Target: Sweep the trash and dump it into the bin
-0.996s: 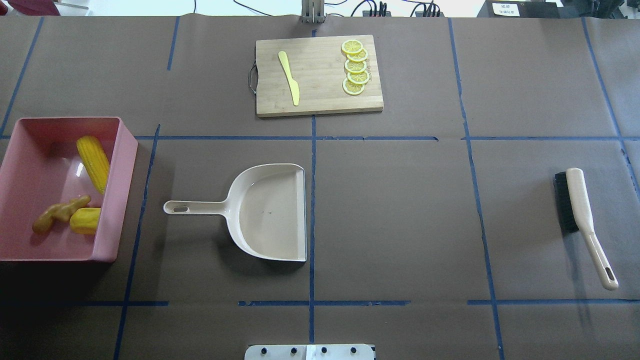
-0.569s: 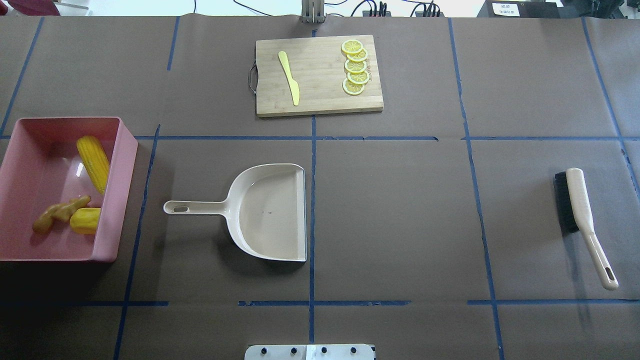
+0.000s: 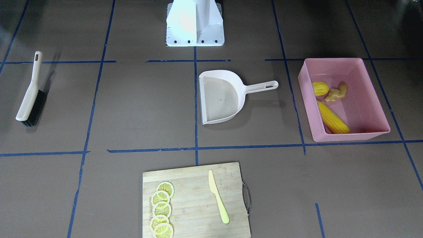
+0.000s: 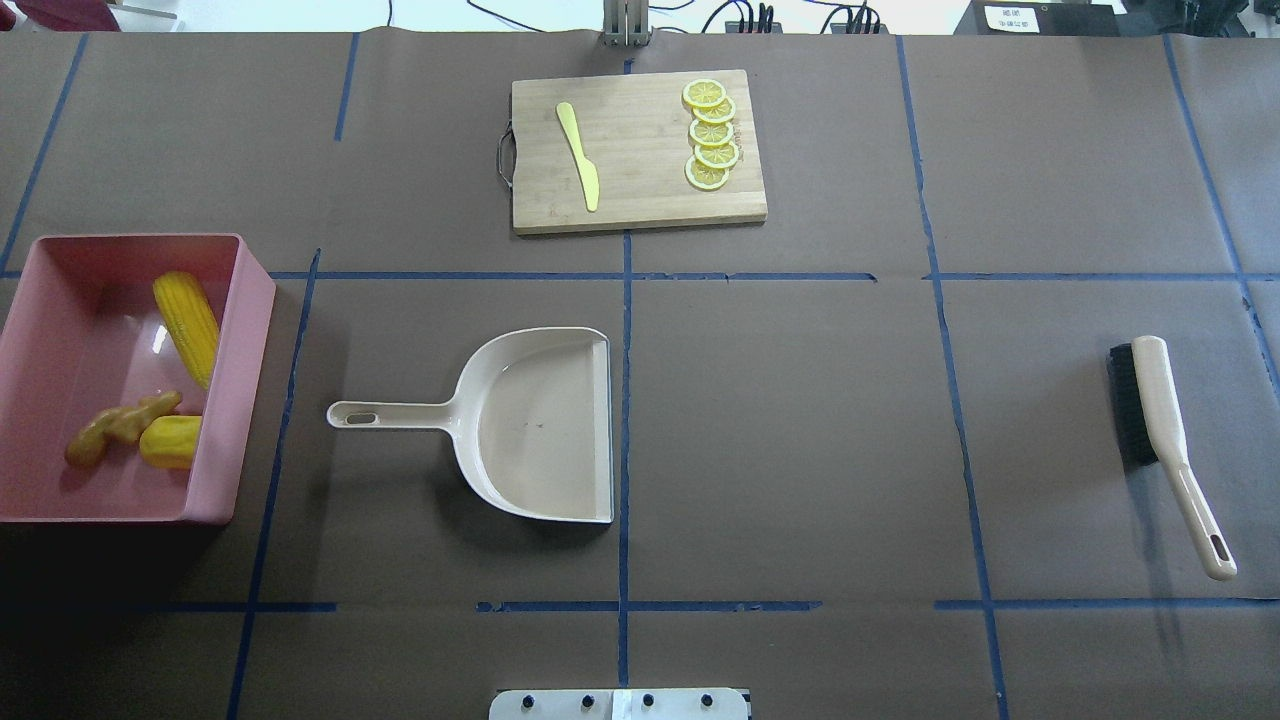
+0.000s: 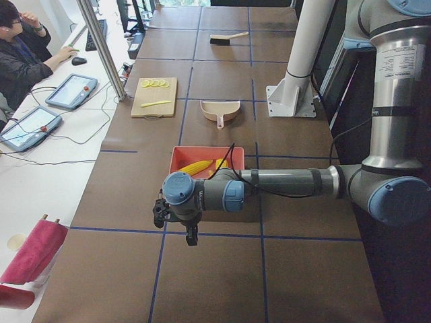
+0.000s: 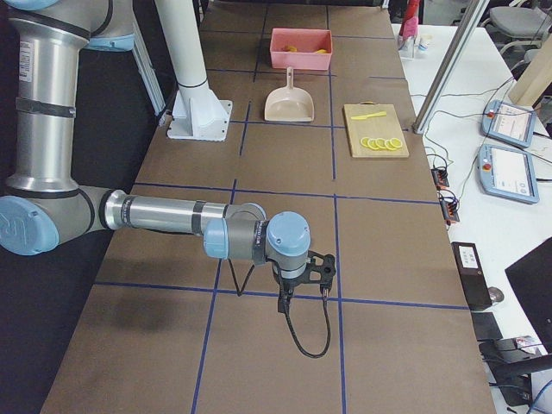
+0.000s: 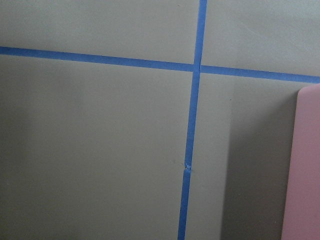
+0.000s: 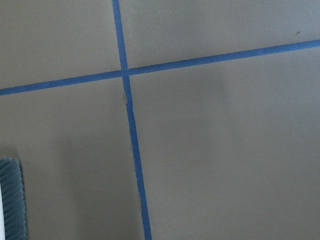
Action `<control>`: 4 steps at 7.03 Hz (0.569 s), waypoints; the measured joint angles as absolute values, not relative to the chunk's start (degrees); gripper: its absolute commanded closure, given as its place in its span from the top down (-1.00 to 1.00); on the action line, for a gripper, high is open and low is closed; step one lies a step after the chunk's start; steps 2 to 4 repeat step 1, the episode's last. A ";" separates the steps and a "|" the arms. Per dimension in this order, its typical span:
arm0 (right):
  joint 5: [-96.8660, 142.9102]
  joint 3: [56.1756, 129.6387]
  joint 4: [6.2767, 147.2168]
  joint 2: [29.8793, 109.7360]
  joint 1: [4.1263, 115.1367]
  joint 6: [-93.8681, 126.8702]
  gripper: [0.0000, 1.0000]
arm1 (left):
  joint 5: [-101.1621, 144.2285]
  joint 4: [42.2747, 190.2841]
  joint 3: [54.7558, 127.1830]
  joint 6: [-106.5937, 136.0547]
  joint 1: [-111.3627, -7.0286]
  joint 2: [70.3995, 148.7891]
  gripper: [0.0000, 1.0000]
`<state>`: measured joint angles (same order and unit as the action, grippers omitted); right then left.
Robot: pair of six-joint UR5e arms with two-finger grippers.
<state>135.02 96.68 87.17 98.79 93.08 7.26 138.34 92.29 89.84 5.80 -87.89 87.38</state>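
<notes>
The pink bin (image 4: 258,300) stands at the table's left end, also seen in the front view (image 3: 305,89). In it lie the corn cob (image 4: 187,325), the small yellow oval fruit (image 4: 170,441) and the tan ginger root (image 4: 120,425). The beige dustpan (image 4: 540,425) lies empty at mid-table, handle toward the bin. The brush (image 4: 1165,430) lies at the right end. My left gripper (image 5: 176,222) shows only in the exterior left view, beyond the bin; my right gripper (image 6: 302,280) only in the exterior right view, beyond the brush. Both are open.
A wooden cutting board (image 4: 640,195) at the far middle carries lemon slices (image 4: 710,135) and a pale yellow knife (image 4: 580,155). The left wrist view shows the bin's wall (image 7: 307,165) at its right edge; the right wrist view shows brush bristles (image 8: 10,200).
</notes>
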 measured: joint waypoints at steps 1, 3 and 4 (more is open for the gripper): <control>135.06 96.66 87.13 98.77 93.08 7.28 1.00 | 138.34 92.29 89.79 5.80 -87.87 87.42 1.00; 135.06 96.66 87.13 98.77 93.08 7.28 1.00 | 138.34 92.29 89.79 5.80 -87.87 87.42 1.00; 135.06 96.66 87.13 98.77 93.08 7.28 1.00 | 138.34 92.29 89.79 5.80 -87.87 87.42 1.00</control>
